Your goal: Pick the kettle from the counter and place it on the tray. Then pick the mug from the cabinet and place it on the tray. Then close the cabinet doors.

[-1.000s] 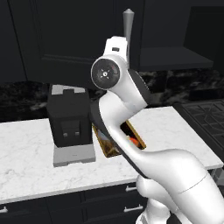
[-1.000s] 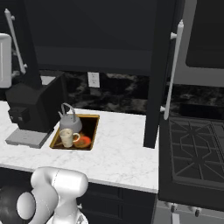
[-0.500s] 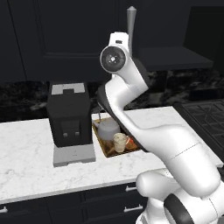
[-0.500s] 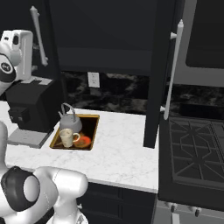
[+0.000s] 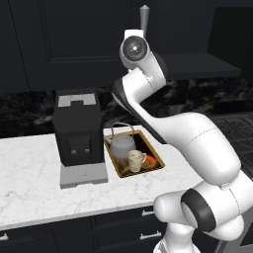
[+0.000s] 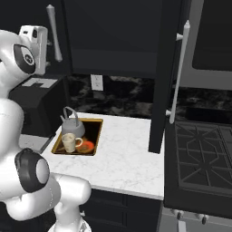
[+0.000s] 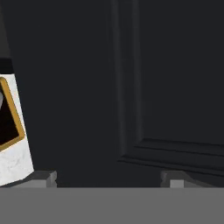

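The grey kettle [image 5: 122,146] and the cream mug [image 5: 135,159] both stand on the gold-rimmed tray [image 5: 154,152] on the white counter [image 5: 29,173]; the kettle [image 6: 72,127], mug [image 6: 69,142] and tray [image 6: 96,133] also show from the right. My hand is raised high beside the left cabinet door's silver handle [image 6: 54,34]. My gripper [image 7: 108,180] is open with nothing between its tips, and it faces a black panelled door [image 7: 166,87] at close range. The right cabinet door [image 6: 159,90] stands swung out, edge-on, with its long handle [image 6: 179,77].
A big black coffee machine [image 5: 78,128] stands left of the tray. A dark stove [image 6: 201,158] lies at the right end of the counter. The open cabinet [image 6: 108,41] with its dark shelf is above the tray. Dark drawers [image 5: 99,232] run below the counter.
My arm has moved along with the left door's handle. In the right base view that handle has shifted right. The jaws have widened.
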